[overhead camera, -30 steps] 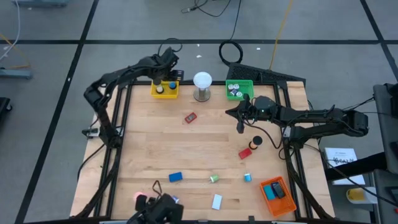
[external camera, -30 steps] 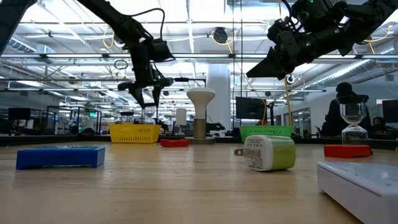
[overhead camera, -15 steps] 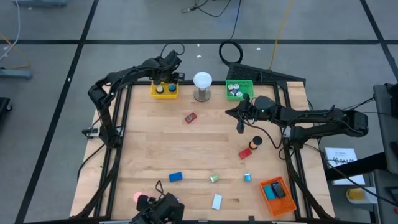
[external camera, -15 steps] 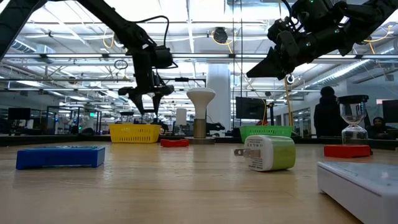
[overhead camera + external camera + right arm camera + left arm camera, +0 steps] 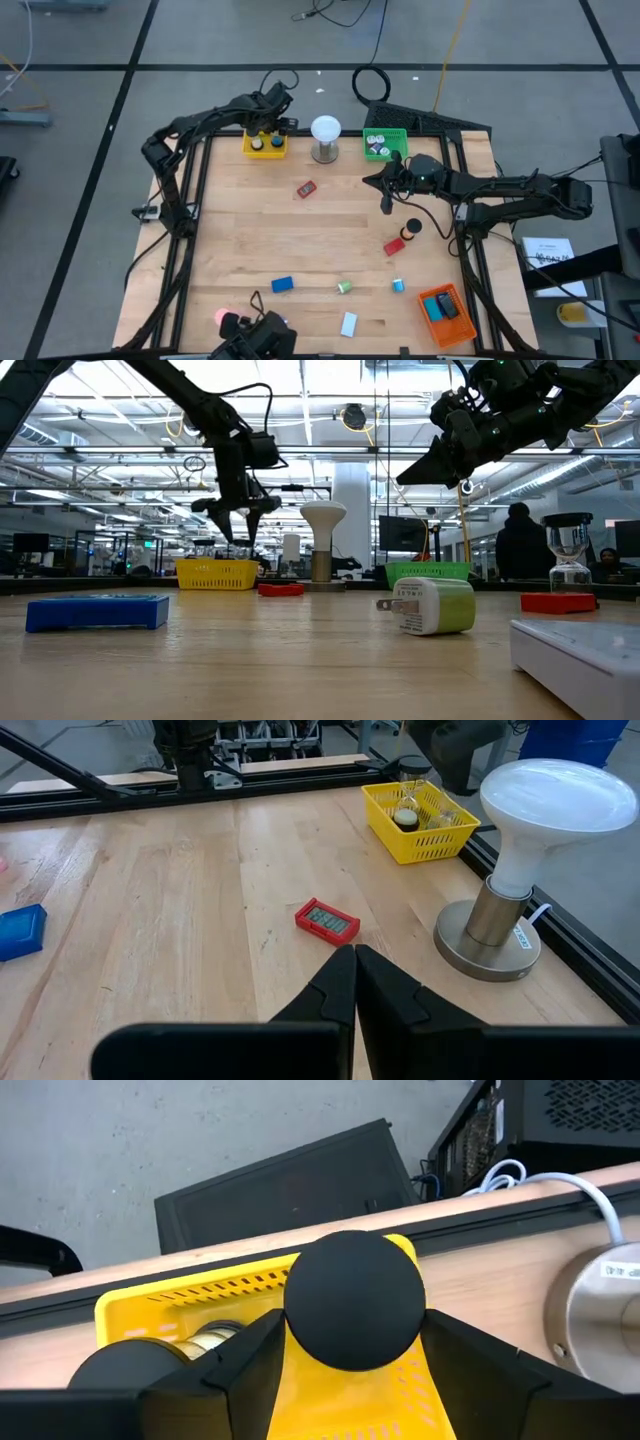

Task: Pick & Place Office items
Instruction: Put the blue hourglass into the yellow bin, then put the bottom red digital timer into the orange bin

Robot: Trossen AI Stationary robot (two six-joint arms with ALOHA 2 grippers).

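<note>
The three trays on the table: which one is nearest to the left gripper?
The yellow tray at the far left edge, directly below the open left gripper. The green tray sits beyond the lamp, and the orange tray at the near right corner.

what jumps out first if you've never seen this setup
Probably the white bulb-shaped lamp on a metal stand at the table's far edge, standing between a yellow tray and a green tray. Next, the left hand hanging open over the yellow tray, with a black round cap between its fingers in the left wrist view. The right hand is shut above the table's middle, near a small red timer.
</note>
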